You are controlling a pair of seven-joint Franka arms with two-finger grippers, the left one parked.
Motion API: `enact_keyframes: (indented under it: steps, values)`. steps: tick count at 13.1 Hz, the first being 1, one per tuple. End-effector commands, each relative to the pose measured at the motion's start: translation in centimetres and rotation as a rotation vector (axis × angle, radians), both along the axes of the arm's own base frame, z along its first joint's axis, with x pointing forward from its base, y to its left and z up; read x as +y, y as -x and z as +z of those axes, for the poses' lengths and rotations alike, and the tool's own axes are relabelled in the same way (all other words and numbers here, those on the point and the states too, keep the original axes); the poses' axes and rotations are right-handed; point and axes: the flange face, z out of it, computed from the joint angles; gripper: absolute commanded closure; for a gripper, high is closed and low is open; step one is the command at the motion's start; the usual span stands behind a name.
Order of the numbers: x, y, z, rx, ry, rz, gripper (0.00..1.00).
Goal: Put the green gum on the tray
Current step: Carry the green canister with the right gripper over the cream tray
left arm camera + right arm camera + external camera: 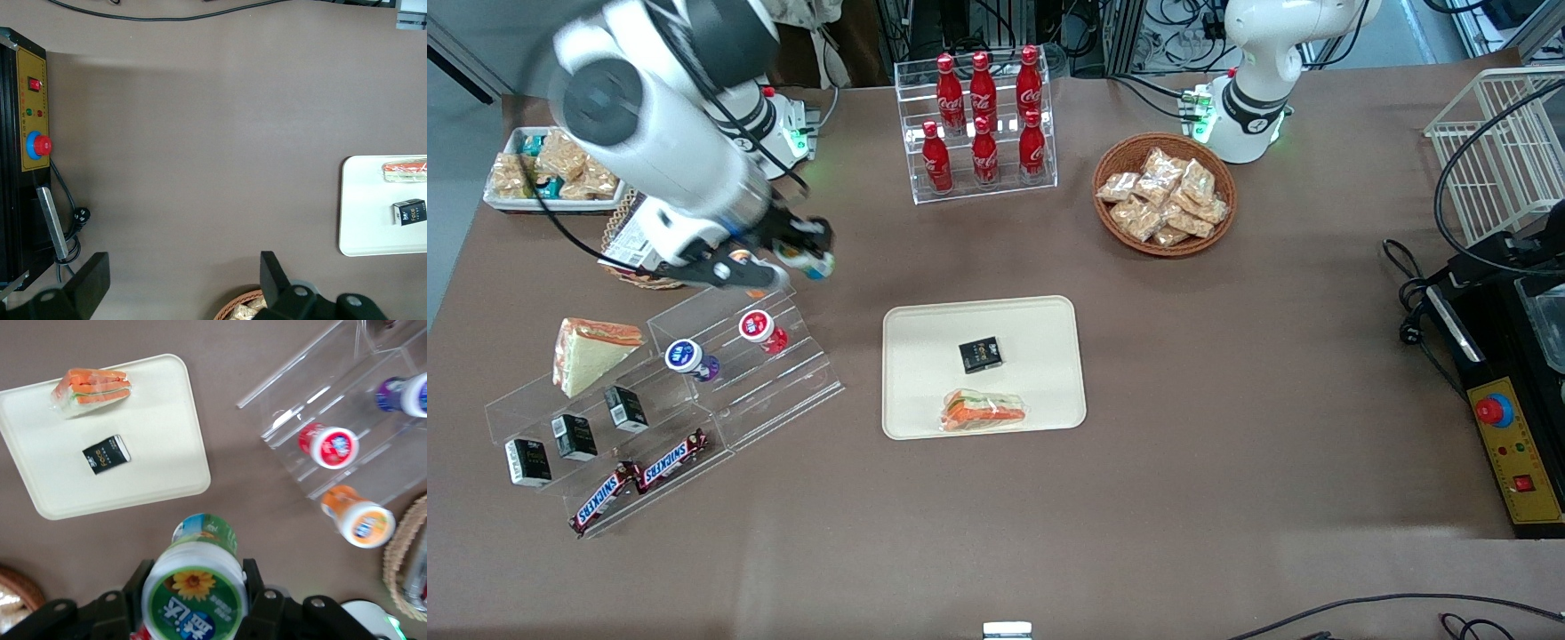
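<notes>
My right gripper (811,255) is shut on the green gum (807,260), a small bottle with a white lid, green label and teal-green body. I hold it in the air above the table, just past the top of the clear stepped display rack (694,391), toward the tray. In the right wrist view the gum's lid (194,595) sits between my two black fingers (253,587). The cream tray (1049,320) lies mid-table, nearer the front camera than my gripper; it carries a small black box (980,354) and a wrapped sandwich (984,412). The tray also shows in the right wrist view (167,440).
The rack holds a red-lidded bottle (760,329), a blue-lidded purple bottle (688,357), an orange-lidded bottle (357,518), a sandwich, black boxes and Snickers bars. A cola bottle stand (983,124) and a wicker snack basket (1165,194) stand farther back. A small white snack tray (551,173) sits at the working arm's end.
</notes>
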Motion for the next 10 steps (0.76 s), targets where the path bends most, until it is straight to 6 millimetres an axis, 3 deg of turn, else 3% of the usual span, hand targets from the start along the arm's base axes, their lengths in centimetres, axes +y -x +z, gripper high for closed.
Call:
enact_keyframes:
  steps: [1,3,6,10]
  values:
    - [3.0,-0.7,-6.2,0.012,0.002,-0.062,0.97]
    - [4.8,-0.2,-11.2,-0.005,0.010,-0.096,0.97]
    - [7.5,1.3,-16.9,-0.069,0.000,-0.142,0.97]
    - [6.6,2.0,-24.0,-0.131,-0.008,-0.162,0.97]
